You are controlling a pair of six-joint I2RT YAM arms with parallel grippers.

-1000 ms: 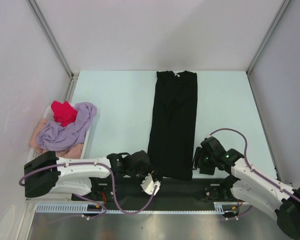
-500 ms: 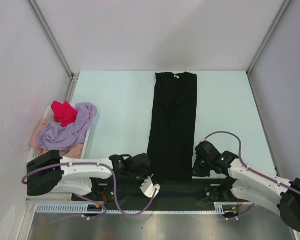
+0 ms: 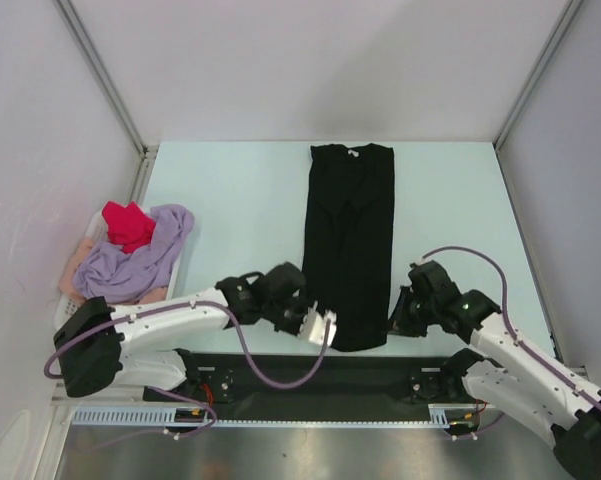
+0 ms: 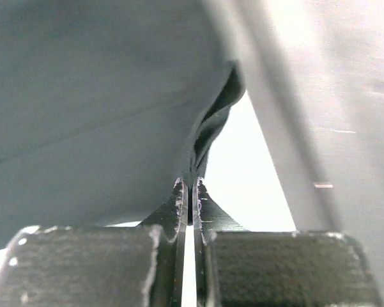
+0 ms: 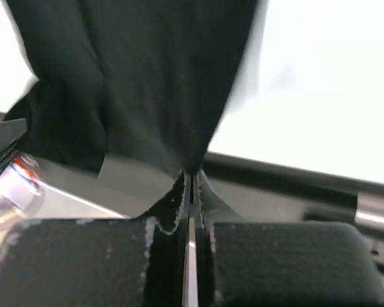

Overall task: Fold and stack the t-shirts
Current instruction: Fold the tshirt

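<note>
A black t-shirt [image 3: 348, 235], folded into a long narrow strip, lies down the middle of the table with its collar at the far end. My left gripper [image 3: 316, 326] is at the near left corner of its hem. In the left wrist view the left gripper [image 4: 190, 187] is shut on a pinch of the black t-shirt [image 4: 102, 128]. My right gripper [image 3: 396, 316] is at the near right corner. Its wrist view shows the right gripper [image 5: 193, 175] shut on the black t-shirt [image 5: 147, 77], which hangs from the tips.
At the left edge, a white lattice basket [image 3: 176, 278] holds a red shirt [image 3: 128, 224], a lavender shirt [image 3: 140, 256] and a pale pink shirt [image 3: 76, 266]. A black strip [image 3: 360, 375] runs along the near table edge between the arm bases. Walls enclose the table.
Both grippers have gone from open to shut on the hem corners of the black t-shirt. Both arms have then moved a little away from the near edge with the hem.
</note>
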